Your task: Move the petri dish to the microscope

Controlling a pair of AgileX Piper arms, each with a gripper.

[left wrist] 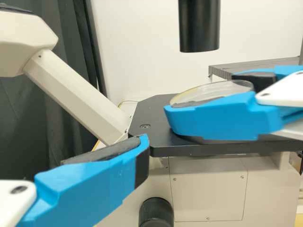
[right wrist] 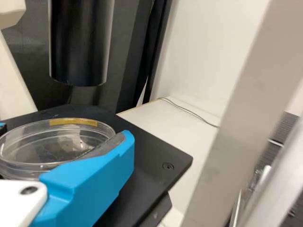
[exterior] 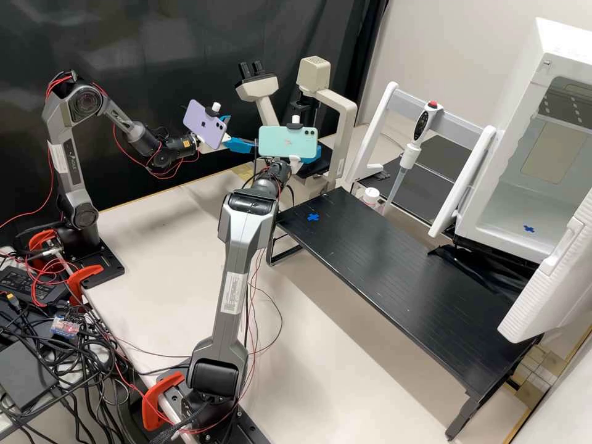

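In the high view my right gripper (exterior: 317, 152) is at the microscope (exterior: 348, 117), partly behind its phone; my left gripper (exterior: 241, 132) stands open left of it. The right wrist view has the clear petri dish (right wrist: 45, 149) between the fingers of my right gripper (right wrist: 64, 135), low over the black stage (right wrist: 154, 156). From the side, in the left wrist view, the dish (left wrist: 215, 92) sits slightly tilted between the right gripper's fingers, above the stage (left wrist: 154, 116). One finger of my left gripper (left wrist: 142, 144) shows there, apart from the dish.
The microscope's black cylinder (left wrist: 199, 26) hangs above the stage, and its eyepiece tube (left wrist: 75, 94) slants beside it. A black raised platform (exterior: 394, 265) stands to the right, with a pipette on a stand (exterior: 407, 157) and an open white cabinet (exterior: 512, 203) behind.
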